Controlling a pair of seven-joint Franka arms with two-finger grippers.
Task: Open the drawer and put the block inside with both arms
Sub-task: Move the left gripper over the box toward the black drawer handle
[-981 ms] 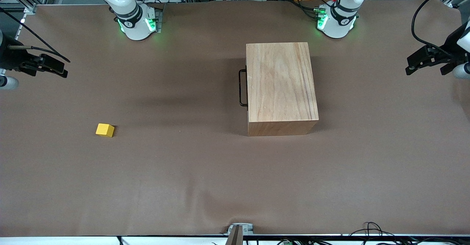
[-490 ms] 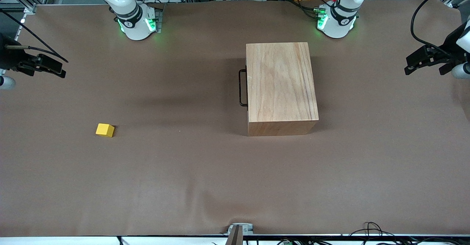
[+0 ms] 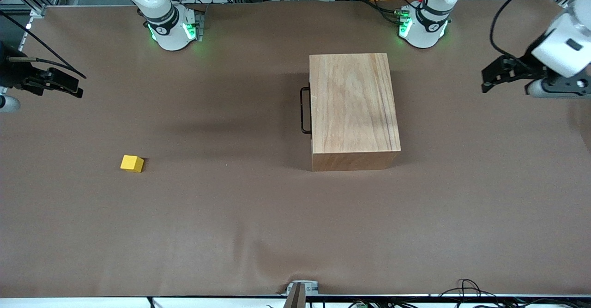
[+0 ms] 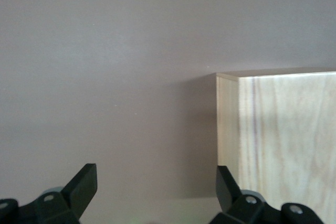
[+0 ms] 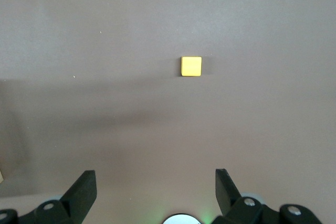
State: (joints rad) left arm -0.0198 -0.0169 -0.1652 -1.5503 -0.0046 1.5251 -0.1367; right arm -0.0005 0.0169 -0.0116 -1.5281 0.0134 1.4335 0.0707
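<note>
Handle position decides the opening move: the thin black wire loop sits on the side of the wooden box that faces the right arm's end of the table, its long axis running from the robots' edge toward the front-camera edge, and the drawer it belongs to is fully shut, flush with the box. Yet the left gripper hangs over the left arm's end of the table, on the box's plain side, so from its jaws the handle lies across the whole box; in the left wrist view only a blank corner of the box shows beyond the right-hand finger, with bare table beside it. By my judgement that arm must travel over or around the box to hook the loop, or the pull would fall to the right arm, whose path to the handle is unobstructed. The right gripper hovers over the table edge at its own end, jaws likewise spread wide and holding nothing. The block rests on the table toward the right arm's end, nearer the front camera than the box and well apart from it; in the right wrist view the block lies ahead of the open jaws, roughly centred between them.
</note>
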